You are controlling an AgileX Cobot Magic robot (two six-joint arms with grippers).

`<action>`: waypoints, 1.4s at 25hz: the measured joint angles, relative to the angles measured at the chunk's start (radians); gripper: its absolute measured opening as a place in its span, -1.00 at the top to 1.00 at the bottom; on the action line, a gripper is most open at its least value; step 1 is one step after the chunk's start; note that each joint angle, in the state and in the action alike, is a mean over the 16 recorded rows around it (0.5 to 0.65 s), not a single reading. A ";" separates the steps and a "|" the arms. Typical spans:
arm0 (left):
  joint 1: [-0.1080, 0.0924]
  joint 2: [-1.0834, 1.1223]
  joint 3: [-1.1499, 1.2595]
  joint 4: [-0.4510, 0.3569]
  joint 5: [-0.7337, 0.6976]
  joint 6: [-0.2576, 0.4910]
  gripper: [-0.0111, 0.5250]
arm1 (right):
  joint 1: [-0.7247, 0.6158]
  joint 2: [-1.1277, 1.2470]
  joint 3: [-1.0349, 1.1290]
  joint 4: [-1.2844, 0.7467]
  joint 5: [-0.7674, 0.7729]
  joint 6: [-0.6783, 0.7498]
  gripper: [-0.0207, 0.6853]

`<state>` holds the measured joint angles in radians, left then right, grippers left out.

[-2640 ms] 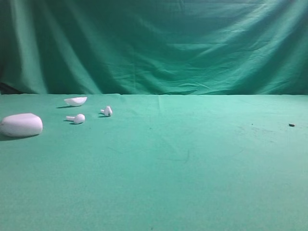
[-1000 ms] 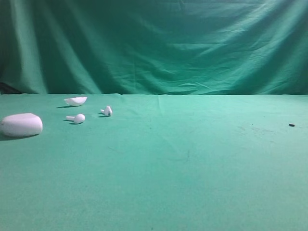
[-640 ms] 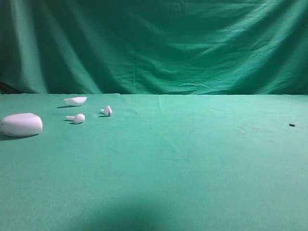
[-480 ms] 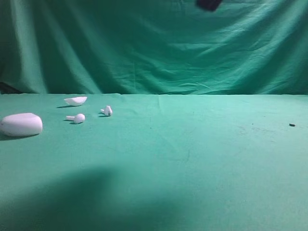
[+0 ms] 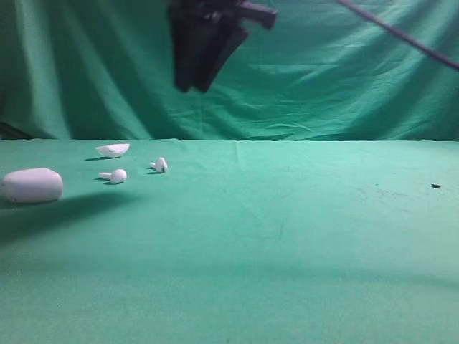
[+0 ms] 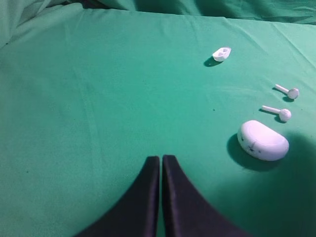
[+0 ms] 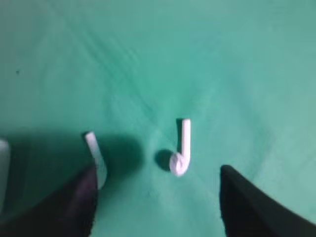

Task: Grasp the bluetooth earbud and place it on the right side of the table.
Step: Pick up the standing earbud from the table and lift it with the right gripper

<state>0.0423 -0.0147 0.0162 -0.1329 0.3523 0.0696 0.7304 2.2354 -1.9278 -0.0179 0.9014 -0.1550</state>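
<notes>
Bluetooth earbud [image 7: 180,150] lying on green desk [image 5: 287,236], between spread fingers of right claw [image 7: 158,197], untouched. Right claw wide open, empty, hovering above. Second earbud [image 7: 97,155] beside its left finger. Left claw [image 6: 161,165] clenched, empty, case [image 6: 262,140] off to its right.

White bluetooth earbud [image 7: 180,148] lies flat on the green table [image 5: 287,236], apparently far left

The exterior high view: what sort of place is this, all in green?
Probably a robot test setup, not a home: a table and backdrop in green cloth, a few small white items such as an earbud, and a dark gripper overhead.
</notes>
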 joint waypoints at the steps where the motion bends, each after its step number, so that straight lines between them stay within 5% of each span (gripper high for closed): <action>1: 0.000 0.000 0.000 0.000 0.000 0.000 0.96 | 0.001 0.019 -0.015 0.000 -0.002 0.004 -0.22; 6: 0.000 0.000 0.000 0.000 0.000 0.000 0.96 | 0.003 0.085 -0.055 -0.002 -0.020 0.030 -0.36; 15: 0.000 0.000 0.000 0.000 0.000 0.000 0.96 | -0.001 0.124 -0.063 -0.003 -0.043 0.057 -0.30; 29: 0.000 0.000 0.000 0.000 0.000 0.000 0.96 | -0.007 0.132 -0.094 -0.008 -0.016 0.063 0.57; 35: 0.000 0.000 0.000 0.000 0.000 0.000 0.96 | -0.025 0.088 -0.143 -0.012 0.051 0.080 0.73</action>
<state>0.0423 -0.0147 0.0162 -0.1329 0.3523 0.0696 0.7052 2.3236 -2.0711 -0.0296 0.9528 -0.0748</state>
